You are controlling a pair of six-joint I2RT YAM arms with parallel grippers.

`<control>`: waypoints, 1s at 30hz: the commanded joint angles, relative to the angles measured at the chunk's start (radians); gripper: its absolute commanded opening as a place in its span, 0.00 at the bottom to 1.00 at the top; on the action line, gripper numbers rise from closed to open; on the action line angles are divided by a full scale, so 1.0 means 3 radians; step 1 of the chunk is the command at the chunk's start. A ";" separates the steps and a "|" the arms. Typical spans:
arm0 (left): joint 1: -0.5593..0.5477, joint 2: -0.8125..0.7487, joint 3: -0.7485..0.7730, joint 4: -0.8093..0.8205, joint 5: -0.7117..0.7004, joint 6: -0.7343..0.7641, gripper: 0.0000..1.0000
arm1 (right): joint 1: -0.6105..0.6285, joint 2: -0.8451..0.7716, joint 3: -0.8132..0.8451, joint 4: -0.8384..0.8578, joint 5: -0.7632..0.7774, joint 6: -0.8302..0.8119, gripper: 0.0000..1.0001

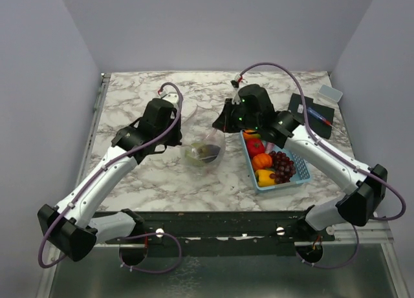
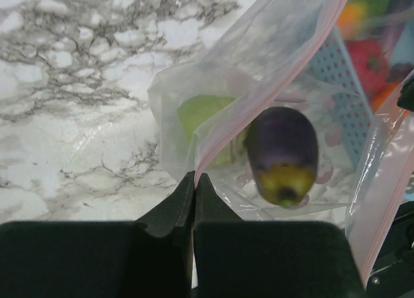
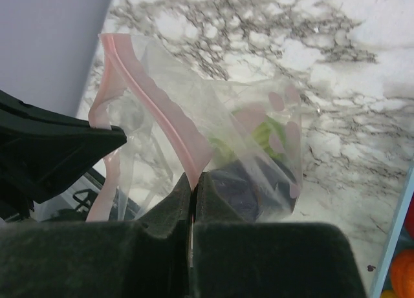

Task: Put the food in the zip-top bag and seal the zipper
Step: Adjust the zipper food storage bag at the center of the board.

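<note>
Zip-top bag (image 1: 204, 153) hangs low over mid-desk (image 1: 162, 181) between the arms, mouth open. Left claw (image 2: 195, 183) is pressed together, pinching the pink zipper (image 2: 223, 138) edge. Right claw (image 3: 193, 181) is likewise shut tight on the strip at its side.

Inside: eggplant (image 2: 283, 154), cabbage (image 2: 202, 120).

Not yet bagged, in the blue basket (image 1: 304, 176) just right of the bag: tomato (image 1: 255, 147), pumpkin (image 1: 261, 161), pepper (image 1: 265, 177), grapes (image 1: 283, 167), an orange-green item, a pinkish-purple one.

Judgement: about a quarter loaded. At least six items and the seal are left.

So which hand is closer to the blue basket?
Right. The right hand grips the bag right beside the blue basket; the left hand grips the bag's other side, farther off.
</note>
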 commanded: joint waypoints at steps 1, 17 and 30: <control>0.0007 -0.0062 0.0303 0.0069 0.0027 0.0003 0.00 | 0.0004 -0.0149 0.0270 -0.0109 0.0136 -0.0064 0.01; 0.0012 0.0288 -0.0101 0.0360 0.0265 -0.0059 0.00 | 0.0006 -0.0008 -0.0289 0.0116 0.0292 -0.0015 0.01; 0.0007 -0.0118 0.0873 0.0273 0.0533 0.0002 0.00 | 0.0029 -0.0360 0.0525 -0.0241 0.0386 -0.0168 0.01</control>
